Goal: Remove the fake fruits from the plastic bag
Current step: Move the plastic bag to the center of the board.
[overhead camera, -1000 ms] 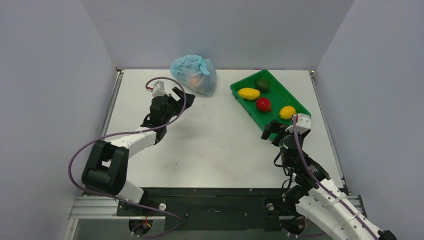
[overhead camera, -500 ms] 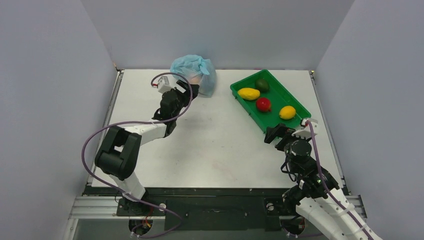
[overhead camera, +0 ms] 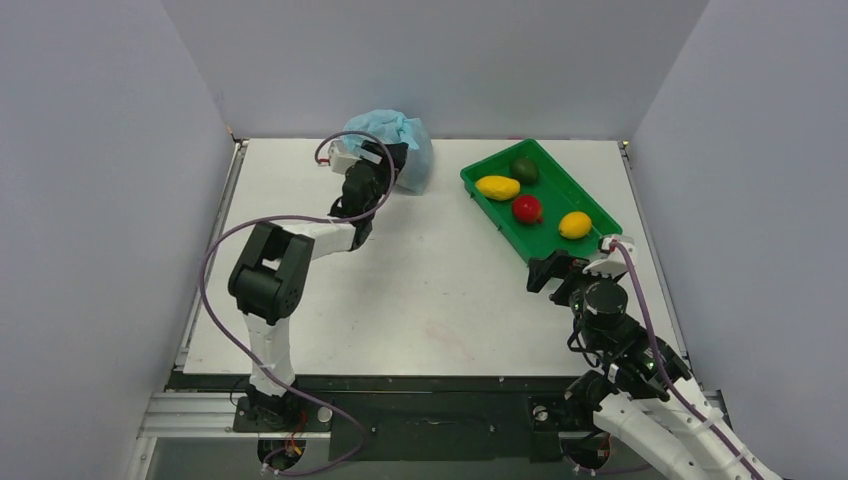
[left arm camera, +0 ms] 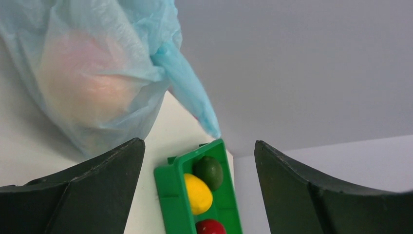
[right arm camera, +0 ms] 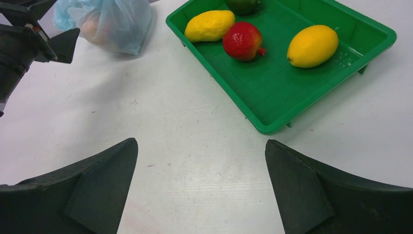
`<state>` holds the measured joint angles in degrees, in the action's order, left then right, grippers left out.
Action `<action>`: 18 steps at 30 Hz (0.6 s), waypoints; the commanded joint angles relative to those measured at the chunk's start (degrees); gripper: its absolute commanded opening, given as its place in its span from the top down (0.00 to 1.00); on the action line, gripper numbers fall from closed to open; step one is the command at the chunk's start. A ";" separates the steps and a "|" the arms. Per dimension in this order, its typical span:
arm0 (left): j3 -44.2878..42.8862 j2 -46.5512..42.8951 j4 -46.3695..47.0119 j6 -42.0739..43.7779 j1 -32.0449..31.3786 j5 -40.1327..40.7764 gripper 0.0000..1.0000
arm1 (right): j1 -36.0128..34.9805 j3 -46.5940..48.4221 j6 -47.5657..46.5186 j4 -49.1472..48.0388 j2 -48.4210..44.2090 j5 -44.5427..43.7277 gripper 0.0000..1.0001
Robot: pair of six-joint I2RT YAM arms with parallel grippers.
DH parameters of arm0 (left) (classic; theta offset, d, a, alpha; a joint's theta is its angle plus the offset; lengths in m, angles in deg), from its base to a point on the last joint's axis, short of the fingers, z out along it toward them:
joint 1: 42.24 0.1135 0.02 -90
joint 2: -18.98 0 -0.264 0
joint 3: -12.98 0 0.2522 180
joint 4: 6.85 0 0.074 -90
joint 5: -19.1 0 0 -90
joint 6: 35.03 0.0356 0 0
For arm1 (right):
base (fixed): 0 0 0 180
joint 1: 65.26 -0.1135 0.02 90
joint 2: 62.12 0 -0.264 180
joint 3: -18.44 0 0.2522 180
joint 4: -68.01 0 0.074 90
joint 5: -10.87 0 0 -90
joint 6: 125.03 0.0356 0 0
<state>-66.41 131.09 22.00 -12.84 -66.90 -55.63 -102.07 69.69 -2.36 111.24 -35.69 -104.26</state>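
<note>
- At the far edge of the bench (overhead camera: 420, 300), close to the back wall, sits the plastic bag (overhead camera: 412, 150). It is light blue, crinkled and bunched into a mound.
- Through the thin film you can see a pinkish-orange peach (left arm camera: 83, 80) inside. I cannot make out anything else in the bag.
- The left end effector (overhead camera: 388, 162) is stretched out to the bag's left side, its arm reaching across the bench.
- From its own wrist camera the two dark fingers stand apart with nothing between them. The bag fills the upper left of that view, beyond the left finger.
- Whether a fingertip actually touches the plastic, I cannot tell.
- To the right of the bag, and apart from it, a green tray (overhead camera: 560, 195) lies at a slant on the bench.
- In the tray are two yellow fruits (overhead camera: 498, 187), one toward the far end and one toward the near end. A red fruit (overhead camera: 527, 208) lies between them, and a dark green fruit (overhead camera: 525, 170) sits at the far end.
- The far yellow fruit and the red fruit in the tray touch each other.
- The right end effector (overhead camera: 548, 270) hangs just beside the tray's near corner, over bare bench.
- Its fingers are spread wide and hold nothing. Its wrist view looks across the bench to the tray and, farther off, the bag.
</note>
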 commanded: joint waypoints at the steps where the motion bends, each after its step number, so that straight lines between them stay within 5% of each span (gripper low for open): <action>1: -11.11 6.08 0.05 -3.49 -0.55 1.50 0.18 | -0.45 1.98 -1.46 1.15 -0.91 -3.92 0.00; 7: -23.45 17.46 -1.95 -10.65 -0.64 2.55 0.22 | -0.38 1.18 -2.05 2.52 -3.44 -6.68 0.00; 11: -29.87 22.30 -3.24 -13.61 -0.72 0.93 0.33 | -0.37 1.29 -2.04 2.81 -4.84 -6.70 0.00; 14: -29.99 22.46 -2.43 -12.28 -0.42 0.00 0.72 | -0.37 1.20 -2.06 2.79 -5.49 -6.66 0.00; 18: -25.37 18.04 -3.67 -7.15 0.50 -0.51 1.00 | -0.48 1.08 -1.91 2.82 -5.36 -6.26 0.00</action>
<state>-93.31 154.04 17.50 -24.10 -67.32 -55.28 -102.12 69.91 -3.76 113.84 -40.98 -109.53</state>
